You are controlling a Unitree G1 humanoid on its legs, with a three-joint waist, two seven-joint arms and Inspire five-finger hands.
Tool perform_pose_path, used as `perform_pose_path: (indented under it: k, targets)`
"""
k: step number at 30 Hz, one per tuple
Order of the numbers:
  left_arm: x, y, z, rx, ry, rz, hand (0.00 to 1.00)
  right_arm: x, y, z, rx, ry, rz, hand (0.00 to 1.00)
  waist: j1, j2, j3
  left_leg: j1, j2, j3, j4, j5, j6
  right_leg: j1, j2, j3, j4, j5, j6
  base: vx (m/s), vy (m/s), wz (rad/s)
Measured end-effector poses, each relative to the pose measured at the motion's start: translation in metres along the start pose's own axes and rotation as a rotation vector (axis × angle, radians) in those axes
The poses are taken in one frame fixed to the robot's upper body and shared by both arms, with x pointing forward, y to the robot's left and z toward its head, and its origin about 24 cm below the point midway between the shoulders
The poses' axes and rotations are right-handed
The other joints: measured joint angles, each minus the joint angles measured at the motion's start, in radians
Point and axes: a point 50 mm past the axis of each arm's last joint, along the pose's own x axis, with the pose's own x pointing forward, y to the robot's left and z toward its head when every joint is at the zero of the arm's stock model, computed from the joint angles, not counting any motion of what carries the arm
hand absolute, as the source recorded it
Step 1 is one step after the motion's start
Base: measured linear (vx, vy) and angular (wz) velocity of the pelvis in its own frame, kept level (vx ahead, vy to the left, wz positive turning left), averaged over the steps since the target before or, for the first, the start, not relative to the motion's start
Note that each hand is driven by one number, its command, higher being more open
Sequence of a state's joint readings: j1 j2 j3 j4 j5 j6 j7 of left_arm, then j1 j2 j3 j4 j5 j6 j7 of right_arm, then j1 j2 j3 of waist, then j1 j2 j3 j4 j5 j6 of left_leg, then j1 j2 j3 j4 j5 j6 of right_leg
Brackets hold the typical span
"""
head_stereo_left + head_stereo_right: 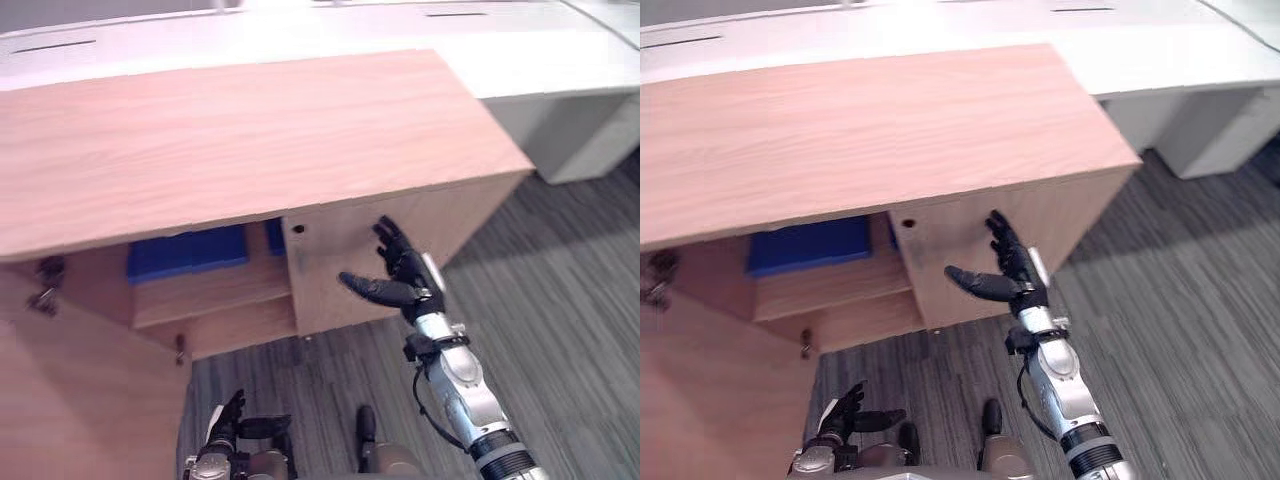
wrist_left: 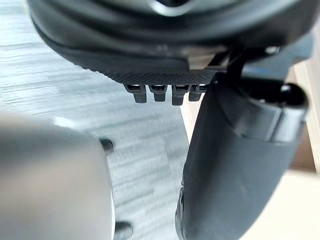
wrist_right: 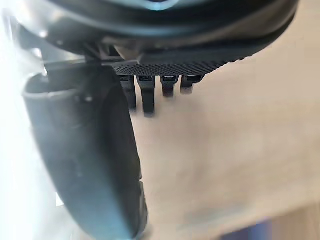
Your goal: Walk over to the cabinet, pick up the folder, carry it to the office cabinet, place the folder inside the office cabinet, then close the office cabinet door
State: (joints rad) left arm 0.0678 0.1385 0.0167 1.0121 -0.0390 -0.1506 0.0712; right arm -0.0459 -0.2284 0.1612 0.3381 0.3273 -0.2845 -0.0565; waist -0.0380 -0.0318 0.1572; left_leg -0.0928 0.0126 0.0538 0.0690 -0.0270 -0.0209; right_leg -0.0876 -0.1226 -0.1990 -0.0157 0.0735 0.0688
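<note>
**Clerk:** Item one, folder (image 1: 186,254). Location?

**Keeper:** Blue, lying flat on the upper shelf (image 1: 212,290) inside the open bay of the cabinet (image 1: 250,130), under the top board. Neither hand holds it, so I judge the placing done.

**Clerk:** Item two, door (image 1: 70,400). Condition?

**Keeper:** Swung wide toward the robot on its left side, hinges showing at the bay's edge. Not yet closed, and closing it looks like the step in hand.

**Clerk:** Handling advice?

**Keeper:** Lay flat fingers on the door's outer face, well away from the hinges. Push in a steady arc until it meets the front panel (image 1: 335,255). Clear the fingers before the gap shuts. The folder sits well back, so it should not foul the door.

**Clerk:** Item three, right hand (image 1: 405,278).

**Keeper:** Raised before the front panel, fingers straight and spread, thumb held out wide. It holds nothing. Whether the fingertips touch the wood I cannot tell.

**Clerk:** Item four, left hand (image 1: 228,424).

**Keeper:** Low over the grey floor (image 1: 560,300), fingers relaxed and apart, empty. It is the hand nearer the door.
</note>
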Motion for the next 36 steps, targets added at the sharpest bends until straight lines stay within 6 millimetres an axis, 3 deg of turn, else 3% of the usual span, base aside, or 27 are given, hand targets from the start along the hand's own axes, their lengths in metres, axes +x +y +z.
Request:
perform_pose_path:
  k: [3,8,13,17,19,22,24,27,28,30,32,36]
  targets:
    - [0.0,0.001,0.001,-0.013,-0.004,0.008,1.0,0.0,-0.007,-0.015,-0.06,0.089,-0.038,1.0,0.013,0.005,0.003,0.0,-0.007,-0.066,-0.063,0.046,0.001,0.004,-0.001,-0.06,-0.002,-0.009,-0.001,-0.05,-0.043,0.74]
    - [-0.006,0.006,0.002,-0.142,-0.051,0.049,1.0,-0.015,-0.008,-0.055,-0.147,0.309,-0.03,1.0,0.094,0.026,0.01,0.015,-0.003,-0.205,-0.157,0.13,-0.016,0.054,0.0,-0.214,-0.001,-0.042,0.003,0.01,-0.066,0.93]
    - [-0.015,0.029,-0.002,-0.349,-0.086,0.162,1.0,-0.032,-0.007,-0.086,-0.197,0.462,0.001,1.0,0.158,0.043,0.013,0.012,-0.032,-0.338,-0.161,0.144,-0.013,0.122,-0.019,-0.356,0.012,-0.073,0.006,0.09,-0.018,0.9]
    - [-0.019,0.057,0.009,-0.458,-0.169,0.252,1.0,-0.046,-0.014,-0.103,-0.252,0.564,0.001,1.0,0.201,0.049,0.01,-0.003,-0.067,-0.48,-0.156,0.16,-0.017,0.169,-0.037,-0.491,0.033,-0.116,0.007,0.08,-0.006,1.07]
    - [-0.023,0.076,0.014,-0.493,-0.216,0.304,1.0,-0.051,-0.014,-0.108,-0.264,0.591,0.006,1.0,0.234,0.049,0.01,-0.008,-0.075,-0.524,-0.156,0.163,-0.016,0.184,-0.04,-0.499,0.034,-0.125,0.001,0.03,0.012,0.78]
    - [-0.034,0.096,0.016,-0.538,-0.27,0.368,1.0,-0.049,-0.012,-0.11,-0.265,0.605,0.008,1.0,0.257,0.049,0.01,-0.01,-0.085,-0.541,-0.156,0.166,-0.016,0.189,-0.046,-0.497,0.036,-0.135,0.001,-0.01,0.005,0.25]
    - [-0.045,0.125,0.019,-0.558,-0.322,0.455,1.0,-0.045,-0.008,-0.109,-0.261,0.603,0.01,1.0,0.281,0.049,0.01,-0.01,-0.086,-0.545,-0.156,0.167,-0.015,0.19,-0.047,-0.496,0.037,-0.137,0.003,-0.05,-0.013,0.05]
    - [-0.056,0.159,0.025,-0.563,-0.372,0.548,1.0,-0.041,-0.004,-0.108,-0.253,0.591,0.015,1.0,0.286,0.049,0.01,-0.012,-0.086,-0.552,-0.156,0.17,-0.016,0.189,-0.047,-0.496,0.041,-0.143,0.006,-0.06,-0.028,0.09]
    - [-0.062,0.18,0.036,-0.542,-0.418,0.589,1.0,-0.041,-0.003,-0.107,-0.253,0.588,0.015,1.0,0.288,0.049,0.011,-0.014,-0.086,-0.561,-0.156,0.173,-0.017,0.189,-0.046,-0.497,0.046,-0.148,0.007,-0.07,-0.036,0.15]
    - [-0.068,0.195,0.051,-0.499,-0.468,0.616,1.0,-0.04,-0.003,-0.107,-0.254,0.586,0.015,1.0,0.29,0.048,0.014,-0.015,-0.084,-0.565,-0.156,0.175,-0.018,0.187,-0.045,-0.497,0.051,-0.156,0.004,-0.09,-0.04,0.08]
    - [-0.081,0.215,0.084,-0.42,-0.59,0.635,1.0,-0.039,-0.005,-0.106,-0.256,0.583,0.014,1.0,0.293,0.047,0.026,-0.022,-0.077,-0.563,-0.161,0.173,-0.021,0.177,-0.039,-0.485,0.056,-0.162,0.009,-0.11,-0.041,-0.02]
    - [-0.095,0.22,0.132,-0.344,-0.787,0.61,1.0,-0.043,-0.004,-0.108,-0.248,0.59,0.023,1.0,0.291,0.044,0.037,-0.03,-0.06,-0.527,-0.162,0.171,-0.026,0.15,-0.029,-0.437,0.066,-0.161,0.008,-0.07,-0.026,-0.21]
